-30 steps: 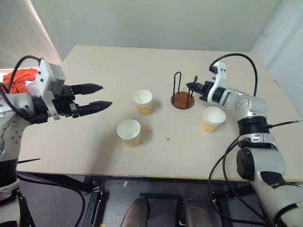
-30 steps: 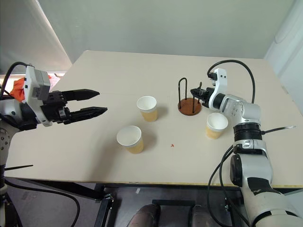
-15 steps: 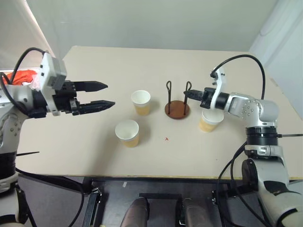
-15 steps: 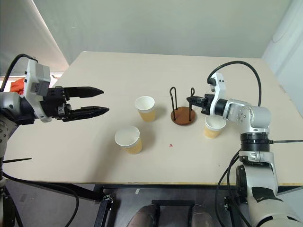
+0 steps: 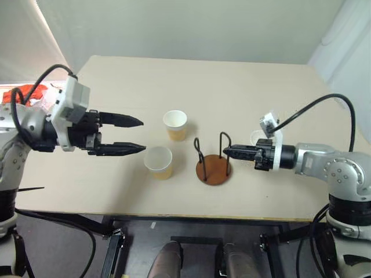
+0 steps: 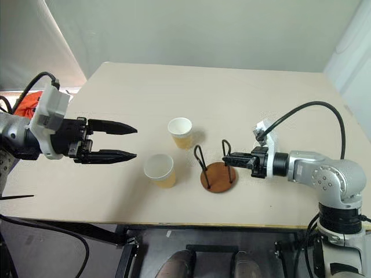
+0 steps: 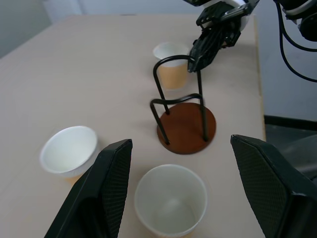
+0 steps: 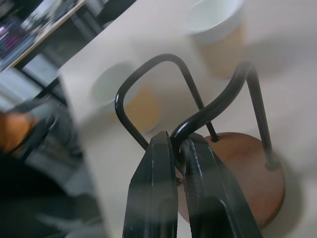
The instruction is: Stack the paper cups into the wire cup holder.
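**Wire cup holder gripped by one loop, cups waiting**

Wire cup holder (image 5: 213, 165) stands near the front edge of the surface (image 5: 243, 87), its disc base flat. It looks light and stiff, but thin wire could twist in a grip; the right pincer (image 5: 227, 152) is clamped shut on the top of one loop.

Paper cups are light, crushable and best taken gently by the wall below the rim. One (image 5: 158, 162) sits just beside the holder, one (image 5: 175, 125) further back, and a third (image 5: 259, 138) is mostly hidden behind the right arm.

The left pincer (image 5: 138, 135) hangs open, holding nothing.
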Robot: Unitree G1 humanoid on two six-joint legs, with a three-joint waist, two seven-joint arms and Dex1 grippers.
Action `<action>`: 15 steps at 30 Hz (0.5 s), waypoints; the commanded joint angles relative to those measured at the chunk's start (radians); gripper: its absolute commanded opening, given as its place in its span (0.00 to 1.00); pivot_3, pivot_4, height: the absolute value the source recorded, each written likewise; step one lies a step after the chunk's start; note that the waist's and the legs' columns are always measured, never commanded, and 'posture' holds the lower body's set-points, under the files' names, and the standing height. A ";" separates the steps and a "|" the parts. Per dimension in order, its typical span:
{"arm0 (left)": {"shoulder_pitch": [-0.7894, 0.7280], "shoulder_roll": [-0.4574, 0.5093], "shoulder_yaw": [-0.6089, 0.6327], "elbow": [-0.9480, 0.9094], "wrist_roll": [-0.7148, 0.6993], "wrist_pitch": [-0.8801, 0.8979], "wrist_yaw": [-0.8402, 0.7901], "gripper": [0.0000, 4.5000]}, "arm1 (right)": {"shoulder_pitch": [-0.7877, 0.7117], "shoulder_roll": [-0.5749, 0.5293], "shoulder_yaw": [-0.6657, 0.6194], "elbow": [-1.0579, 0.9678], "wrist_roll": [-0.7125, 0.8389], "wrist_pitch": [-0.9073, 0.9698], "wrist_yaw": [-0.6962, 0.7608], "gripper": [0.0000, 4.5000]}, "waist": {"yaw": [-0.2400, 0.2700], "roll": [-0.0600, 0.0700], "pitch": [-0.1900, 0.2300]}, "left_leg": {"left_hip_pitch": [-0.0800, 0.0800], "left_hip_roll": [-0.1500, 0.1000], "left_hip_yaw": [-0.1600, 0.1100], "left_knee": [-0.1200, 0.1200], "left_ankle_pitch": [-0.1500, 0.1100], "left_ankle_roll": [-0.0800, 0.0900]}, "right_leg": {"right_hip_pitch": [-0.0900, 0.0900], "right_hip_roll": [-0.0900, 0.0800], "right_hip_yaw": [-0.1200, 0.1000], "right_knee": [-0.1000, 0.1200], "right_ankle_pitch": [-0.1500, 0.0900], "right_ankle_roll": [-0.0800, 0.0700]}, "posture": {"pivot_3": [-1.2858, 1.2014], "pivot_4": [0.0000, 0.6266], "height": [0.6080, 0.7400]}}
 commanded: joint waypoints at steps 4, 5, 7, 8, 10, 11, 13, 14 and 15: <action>-0.013 0.022 -0.041 -0.029 0.025 -0.021 -0.039 0.78 | 0.038 0.039 0.047 -0.043 -0.030 -0.104 -0.070 0.01 | -0.004 0.000 0.000 | 0.003 0.000 -0.001 0.000 0.001 0.000 | 0.002 0.000 0.001 0.001 0.001 0.001 | 0.52 0.24 1.00; -0.012 0.025 -0.045 -0.026 0.033 -0.026 -0.040 0.78 | 0.043 0.045 0.055 -0.044 -0.038 -0.118 -0.081 0.01 | -0.004 0.000 0.000 | 0.004 0.000 -0.001 0.000 0.002 -0.001 | 0.003 0.000 0.001 0.001 0.002 0.001 | 0.52 0.24 1.00; -0.013 0.028 -0.045 -0.016 0.043 -0.030 -0.036 0.78 | 0.052 0.068 0.075 -0.034 -0.060 -0.142 -0.114 0.01 | -0.004 0.000 0.000 | 0.004 0.000 -0.002 0.000 0.002 -0.002 | 0.004 0.000 0.001 0.001 0.002 0.000 | 0.52 0.24 1.00; -0.014 0.028 -0.044 -0.012 0.046 -0.031 -0.036 0.78 | 0.058 0.076 0.086 -0.030 -0.069 -0.153 -0.127 0.01 | -0.005 -0.001 0.000 | 0.005 0.000 -0.002 0.000 0.002 -0.002 | 0.005 0.000 0.001 0.001 0.003 0.000 | 0.52 0.24 1.00; -0.015 0.028 -0.043 -0.011 0.048 -0.030 -0.036 0.78 | 0.067 0.081 0.101 -0.027 -0.080 -0.166 -0.140 0.01 | -0.006 -0.001 -0.001 | 0.006 0.000 -0.002 0.000 0.002 -0.002 | 0.006 0.000 0.001 0.001 0.003 0.000 | 0.52 0.24 1.00; -0.014 0.028 -0.042 -0.011 0.050 -0.030 -0.034 0.78 | 0.073 0.058 0.124 -0.033 -0.088 -0.170 -0.126 0.01 | -0.006 -0.001 -0.001 | 0.006 0.000 -0.002 0.000 0.002 -0.002 | 0.006 0.000 0.001 0.001 0.003 0.000 | 0.52 0.24 1.00; -0.014 0.028 -0.042 -0.010 0.054 -0.029 -0.031 0.78 | 0.082 0.012 0.170 -0.044 -0.110 -0.194 -0.093 0.01 | -0.006 -0.001 -0.001 | 0.006 0.000 -0.002 0.000 0.002 -0.002 | 0.006 0.000 0.001 0.001 0.002 0.000 | 0.52 0.24 1.00; -0.014 0.028 -0.041 -0.010 0.056 -0.028 -0.030 0.78 | 0.085 -0.001 0.181 -0.044 -0.113 -0.201 -0.085 0.01 | -0.006 -0.001 -0.001 | 0.005 0.000 -0.002 0.000 0.002 -0.002 | 0.006 0.000 0.001 0.000 0.002 0.000 | 0.52 0.24 1.00; -0.013 0.027 -0.043 -0.006 0.061 -0.029 -0.023 0.78 | 0.087 -0.009 0.187 -0.037 -0.115 -0.212 -0.080 0.01 | -0.006 -0.002 -0.001 | 0.005 0.000 -0.002 0.000 0.002 -0.002 | 0.006 0.000 0.001 -0.001 0.002 0.000 | 0.52 0.24 1.00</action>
